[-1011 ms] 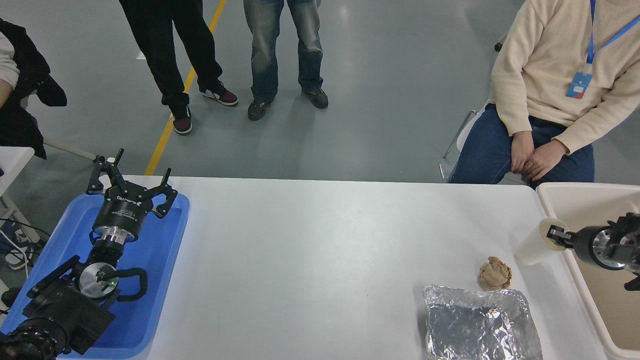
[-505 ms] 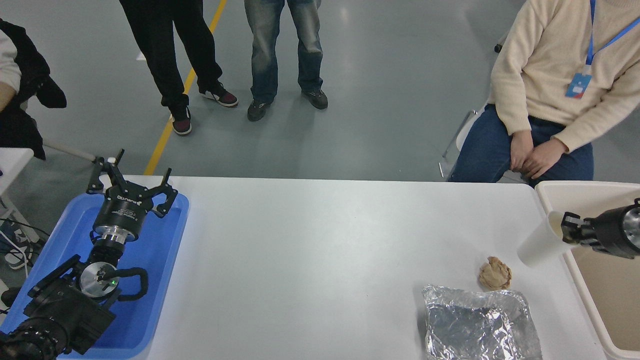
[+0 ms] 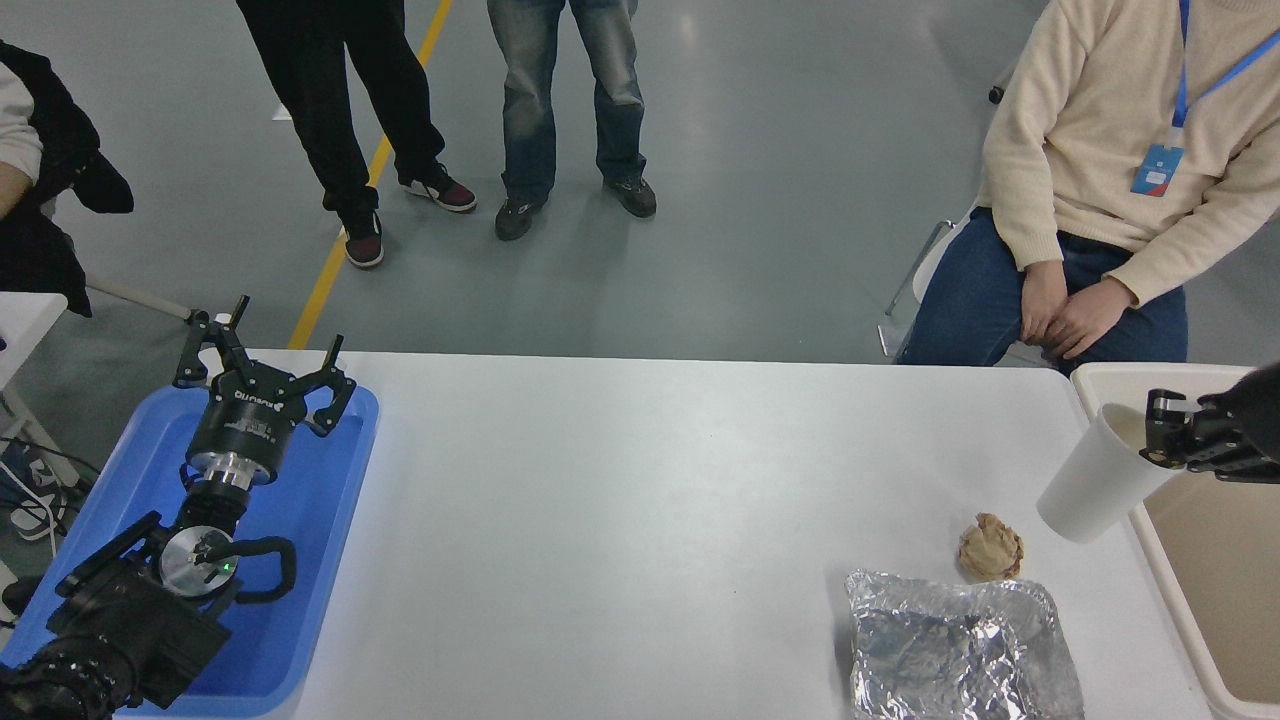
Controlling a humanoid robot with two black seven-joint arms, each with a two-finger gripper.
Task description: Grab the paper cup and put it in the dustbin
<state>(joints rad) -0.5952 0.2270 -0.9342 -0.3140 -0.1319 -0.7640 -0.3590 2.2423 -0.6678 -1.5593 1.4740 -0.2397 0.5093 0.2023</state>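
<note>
Tilting above the white table's (image 3: 650, 500) right edge, the plain cream-white paper cup (image 3: 1098, 480) is clamped at its rim by the right black gripper (image 3: 1160, 432), just beside the large beige rectangular plastic dustbin's (image 3: 1100, 385) left wall.

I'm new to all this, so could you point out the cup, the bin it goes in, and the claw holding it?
Cream-white paper cup (image 3: 1098, 478): head view, side wall.
Large beige plastic dustbin (image 3: 1145, 372): head view, far rim.
Right claw (image 3: 1158, 432): head view, fingertips at cup rim.
</note>
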